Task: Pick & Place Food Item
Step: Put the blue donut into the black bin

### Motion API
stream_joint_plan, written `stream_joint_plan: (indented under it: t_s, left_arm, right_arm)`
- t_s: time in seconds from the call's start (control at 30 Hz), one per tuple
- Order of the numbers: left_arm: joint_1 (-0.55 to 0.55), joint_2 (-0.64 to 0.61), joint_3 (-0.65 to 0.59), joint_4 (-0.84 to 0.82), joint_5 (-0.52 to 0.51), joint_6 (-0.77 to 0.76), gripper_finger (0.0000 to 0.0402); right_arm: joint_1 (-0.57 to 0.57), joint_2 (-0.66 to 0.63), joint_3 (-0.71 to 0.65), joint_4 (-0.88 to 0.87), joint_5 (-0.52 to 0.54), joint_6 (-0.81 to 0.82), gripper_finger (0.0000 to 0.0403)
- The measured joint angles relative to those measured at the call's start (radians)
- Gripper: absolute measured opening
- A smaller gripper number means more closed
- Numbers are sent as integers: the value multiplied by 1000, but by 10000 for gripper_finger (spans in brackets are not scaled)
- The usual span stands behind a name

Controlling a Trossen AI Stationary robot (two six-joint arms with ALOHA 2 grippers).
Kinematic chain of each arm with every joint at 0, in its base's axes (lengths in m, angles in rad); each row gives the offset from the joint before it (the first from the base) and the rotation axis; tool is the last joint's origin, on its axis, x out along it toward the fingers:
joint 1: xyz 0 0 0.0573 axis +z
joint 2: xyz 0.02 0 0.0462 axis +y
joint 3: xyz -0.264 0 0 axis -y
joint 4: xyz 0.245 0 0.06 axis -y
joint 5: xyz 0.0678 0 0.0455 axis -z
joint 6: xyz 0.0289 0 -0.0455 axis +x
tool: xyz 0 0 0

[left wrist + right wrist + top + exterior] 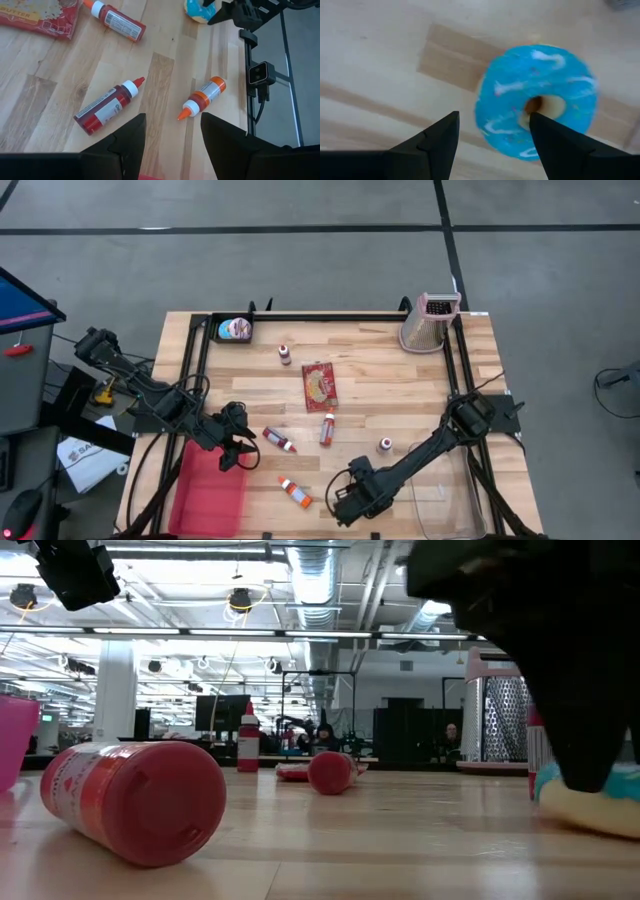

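A doughnut with blue icing (535, 100) lies flat on the wooden table near its front edge. It also shows in the low view (590, 802) and the left wrist view (196, 10). My right gripper (494, 120) is open and points straight down just over it. One finger is over the doughnut's hole side and the other over bare wood beside it. In the high view the right gripper (345, 502) hides the doughnut. My left gripper (240, 452) waits open above the table's left part, holding nothing.
Sauce bottles lie on the wood: an orange-capped one (295, 492) near the doughnut and red ones (279, 440) (327, 429). A red packet (320, 386) lies mid-table. A pink tray (210, 490) sits front left, a metal grater (430, 322) far right, and a black tub (234, 329) far left.
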Motion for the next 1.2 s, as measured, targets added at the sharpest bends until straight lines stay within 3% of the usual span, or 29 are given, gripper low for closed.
stream_joint_plan:
  t_s: [0.37,1.03,1.2]
  left_arm:
    - [0,0,0,0,5,5,186]
    - [0,0,0,0,5,7,186]
    - [0,0,0,0,5,7,186]
  right_arm:
    - [5,0,-1,-15,12,0,235]
    - [-4,-1,-85,118,3,30,234]
    - [-14,-1,-85,120,3,42,212]
